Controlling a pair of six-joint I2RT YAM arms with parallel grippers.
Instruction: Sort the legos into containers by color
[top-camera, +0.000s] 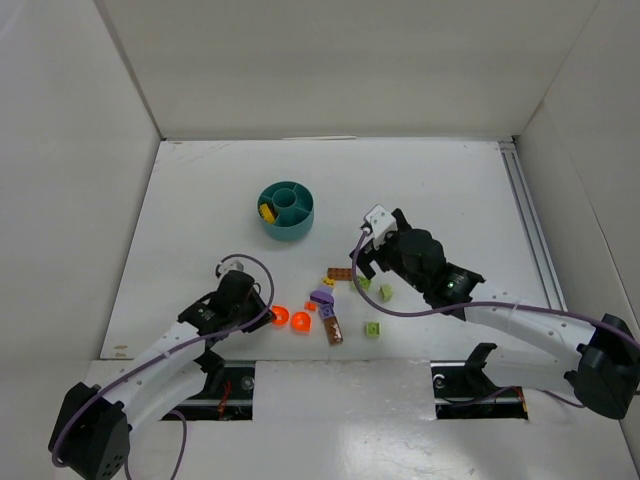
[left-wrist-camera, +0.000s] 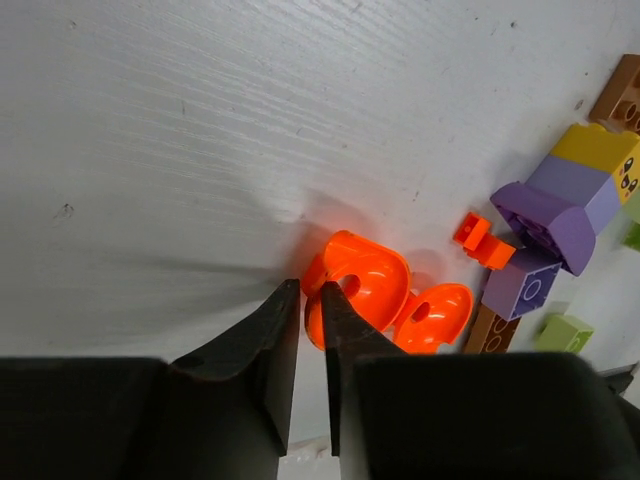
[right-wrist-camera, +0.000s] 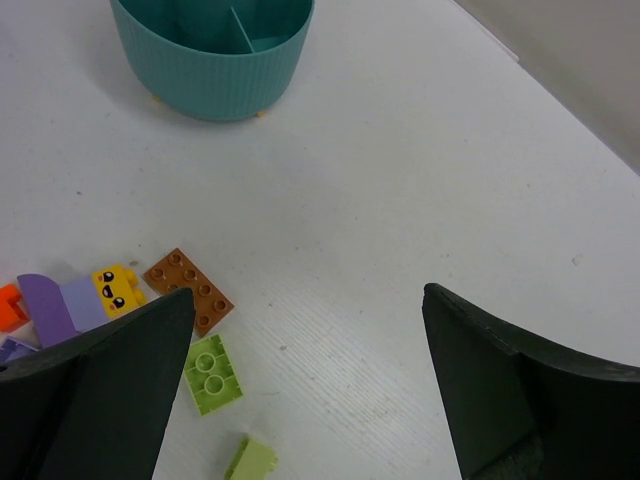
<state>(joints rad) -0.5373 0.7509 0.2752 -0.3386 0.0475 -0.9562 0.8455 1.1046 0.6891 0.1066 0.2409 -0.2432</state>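
My left gripper (left-wrist-camera: 311, 292) is shut on the rim of an orange-red round lego (left-wrist-camera: 362, 278) that rests on the table; the same gripper (top-camera: 268, 312) is low at the front left. A second orange-red round piece (left-wrist-camera: 437, 314) lies against the first. The other legos form a loose cluster: a purple brick (left-wrist-camera: 545, 215), a brown plate (right-wrist-camera: 190, 290), a lime plate (right-wrist-camera: 212, 375) and a yellow face brick (right-wrist-camera: 117, 285). My right gripper (right-wrist-camera: 309, 295) hangs open over bare table just right of the lime plate. The teal dish (top-camera: 300, 228) stands farther back with a yellow lego (top-camera: 267, 211) in one compartment.
White walls box in the table on three sides, and a metal rail (top-camera: 525, 215) runs along its right edge. A small orange piece (left-wrist-camera: 480, 240) and a brown brick (top-camera: 332, 328) lie within the cluster. Lime bricks (top-camera: 372, 328) sit near the front.
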